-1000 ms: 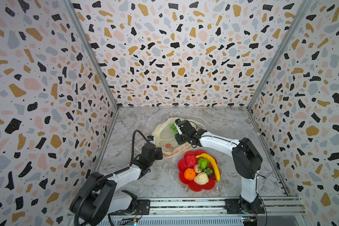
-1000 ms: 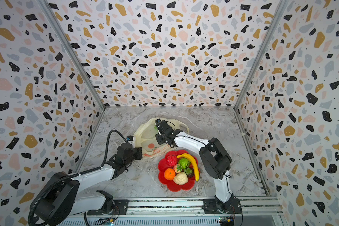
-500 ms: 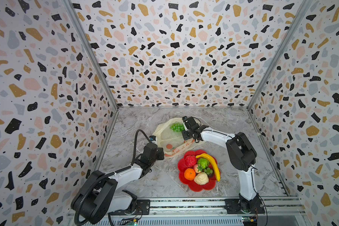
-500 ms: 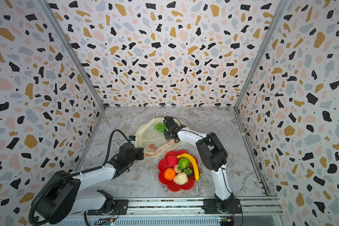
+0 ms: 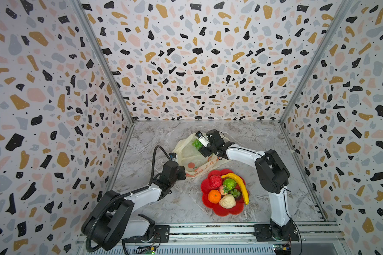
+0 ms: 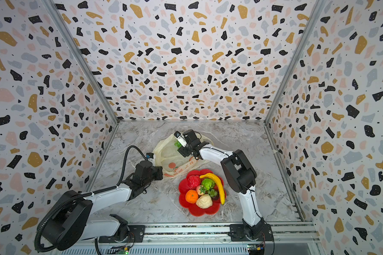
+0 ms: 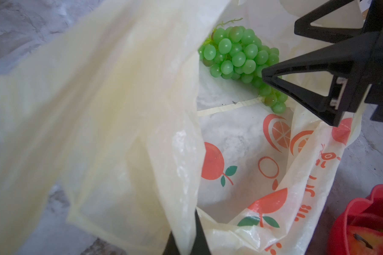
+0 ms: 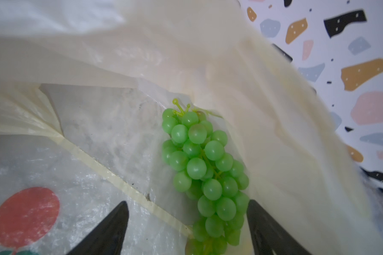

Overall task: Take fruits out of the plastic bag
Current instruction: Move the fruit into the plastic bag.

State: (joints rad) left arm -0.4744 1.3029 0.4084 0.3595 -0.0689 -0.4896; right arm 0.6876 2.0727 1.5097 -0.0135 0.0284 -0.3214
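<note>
In both top views the plastic bag (image 5: pixel 189 155) (image 6: pixel 167 154) lies crumpled on the marble table (image 5: pixel 179 205), a bit below the middle of the frame and just up-left of the red dish (image 5: pixel 227 213). The dish is pretty full: banana (image 5: pixel 239 185), orange (image 5: pixel 214 196), cream knobbly one (image 5: pixel 227 201), bumpy red one (image 5: pixel 215 181), green one (image 5: pixel 229 183) and strawberry (image 5: pixel 222 190). The green grape bunch (image 5: pixel 196 144) (image 6: pixel 177 144) sits inside the bag near its upper end, with the right gripper (image 5: pixel 201 146) right on top of it. The left gripper (image 5: pixel 182 173) is at the bag's lower-left edge.

In the left wrist view, the left gripper (image 7: pixel 185 240) shows at bottom centre, its two dark fingers pinched together on a fold of the bag (image 7: pixel 119 110). That fold rises up across the left half of the frame. The grape bunch (image 7: pixel 237 57) lies on the bag's inner floor at upper middle. The right gripper (image 7: pixel 279 50) reaches in from the upper right with its jaws spread apart, the lower tip just beside the bunch. A corner of the red dish (image 7: pixel 363 203) peeks in at lower right.

In the right wrist view, the grape bunch (image 8: pixel 203 167) runs from centre down to the bottom edge, inside the bag (image 8: pixel 274 132). The right gripper (image 8: pixel 187 202) has its fingers (image 8: pixel 106 231) wide apart on either side of the bunch's lower end, gripping nothing. It's hard to say if the right-side finger touches a grape.
</note>
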